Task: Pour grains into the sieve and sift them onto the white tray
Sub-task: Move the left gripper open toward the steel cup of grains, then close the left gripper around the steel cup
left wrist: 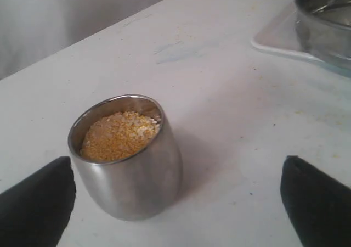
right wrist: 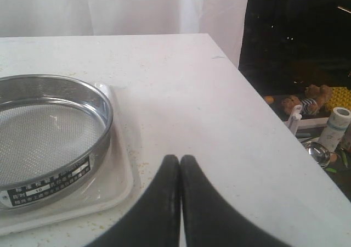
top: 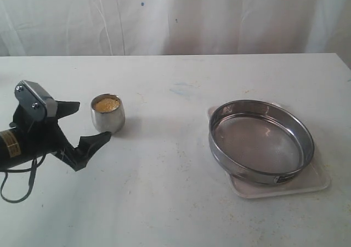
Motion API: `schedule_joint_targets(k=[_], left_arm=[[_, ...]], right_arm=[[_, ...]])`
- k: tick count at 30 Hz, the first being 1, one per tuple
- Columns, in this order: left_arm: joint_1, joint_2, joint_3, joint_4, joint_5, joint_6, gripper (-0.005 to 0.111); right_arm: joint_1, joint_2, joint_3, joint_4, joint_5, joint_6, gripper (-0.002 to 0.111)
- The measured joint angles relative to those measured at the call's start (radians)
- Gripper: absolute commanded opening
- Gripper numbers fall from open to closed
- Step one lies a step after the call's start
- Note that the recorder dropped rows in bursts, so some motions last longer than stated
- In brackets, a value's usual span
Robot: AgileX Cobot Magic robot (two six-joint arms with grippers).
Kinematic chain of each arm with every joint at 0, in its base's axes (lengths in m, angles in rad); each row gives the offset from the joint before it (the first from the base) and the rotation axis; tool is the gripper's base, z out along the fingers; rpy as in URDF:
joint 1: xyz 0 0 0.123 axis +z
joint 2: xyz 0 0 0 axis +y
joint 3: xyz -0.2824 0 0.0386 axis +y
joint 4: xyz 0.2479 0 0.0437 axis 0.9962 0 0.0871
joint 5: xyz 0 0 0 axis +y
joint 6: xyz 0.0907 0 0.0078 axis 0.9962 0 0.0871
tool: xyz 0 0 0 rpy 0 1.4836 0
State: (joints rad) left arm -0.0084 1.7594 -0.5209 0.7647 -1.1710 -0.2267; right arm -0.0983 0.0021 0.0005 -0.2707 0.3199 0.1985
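Grains [left wrist: 118, 137] lie in a small steel cup [left wrist: 137, 186], which stands upright on the table [left wrist: 236, 93] just ahead of the fingers [left wrist: 38, 203] of the left gripper [left wrist: 175, 200]. These fingers are spread wide and hold nothing; the cup is nearer to one of them and well apart from the other. The right gripper [right wrist: 180, 164] has its fingers pressed together, with nothing between them. Near them, off to one side, the sieve [right wrist: 49, 126] sits on the white tray [right wrist: 118, 175].

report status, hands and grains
Left hand open, nearing cup, no grip yet. Right hand shut, empty, beside tray. Grains in cup, sieve empty on tray. Nothing between cup and sieve.
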Motion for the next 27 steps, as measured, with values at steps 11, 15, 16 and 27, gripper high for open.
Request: schedule_joint_targets(k=[11, 15, 16, 27], left_arm=[[0.0, 0.162, -0.175, -0.01, 0.012, 0.0, 0.105], [0.0, 0.223, -0.237, -0.008, 0.012, 0.0, 0.105], [0.0, 0.238, -0.255, -0.008, 0.012, 0.0, 0.105], [0.0, 0.36, -0.387, 0.006, 0.002, -0.002, 0.105]], right_arm=[[0.0, 0.0, 0.0, 0.0, 0.0, 0.0, 0.0], [0.0, 0.0, 0.0, 0.0, 0.0, 0.0, 0.0], [0.0, 0.0, 0.0, 0.0, 0.0, 0.0, 0.0], [0.0, 0.0, 0.0, 0.0, 0.0, 0.0, 0.0]])
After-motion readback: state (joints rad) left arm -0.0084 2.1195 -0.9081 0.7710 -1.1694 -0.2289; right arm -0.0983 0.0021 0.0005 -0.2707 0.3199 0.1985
